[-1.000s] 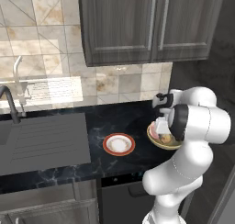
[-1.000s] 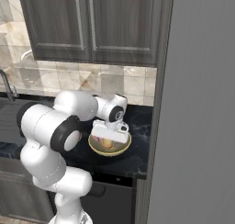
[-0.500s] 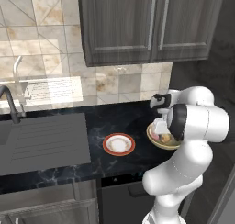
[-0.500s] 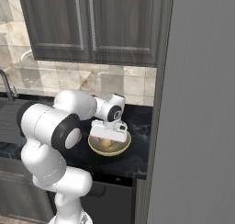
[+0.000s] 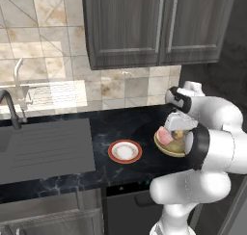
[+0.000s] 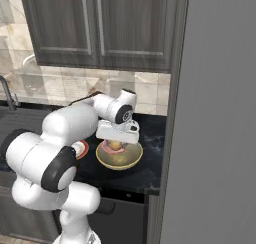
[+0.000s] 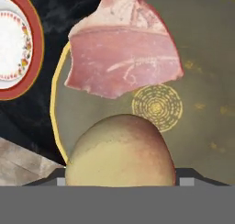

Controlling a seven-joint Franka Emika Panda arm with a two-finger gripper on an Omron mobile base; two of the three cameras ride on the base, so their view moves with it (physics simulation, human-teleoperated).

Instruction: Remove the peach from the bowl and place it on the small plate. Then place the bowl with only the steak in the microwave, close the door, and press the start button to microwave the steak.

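The olive-yellow bowl (image 7: 202, 67) sits on the dark counter, with the pink steak (image 7: 121, 48) lying in its far half. The peach (image 7: 120, 152) hangs above the bowl between my fingertips (image 7: 59, 180), which press against its two sides. My gripper (image 6: 117, 140) is raised above the bowl (image 6: 119, 160) and is shut on the peach (image 6: 116, 145). The small plate (image 5: 125, 151) with the red rim stands to the left of the bowl (image 5: 166, 147), with nothing on it. The microwave and its door are out of view.
A sink and drainboard (image 5: 43, 147) with a faucet (image 5: 9, 109) lie to the left. Dark wood cabinets (image 5: 144, 27) hang above the counter. A tall grey panel (image 6: 215, 138) stands close to the right of the bowl.
The arm has risen slightly over the bowl. The fingers have narrowed onto the peach.
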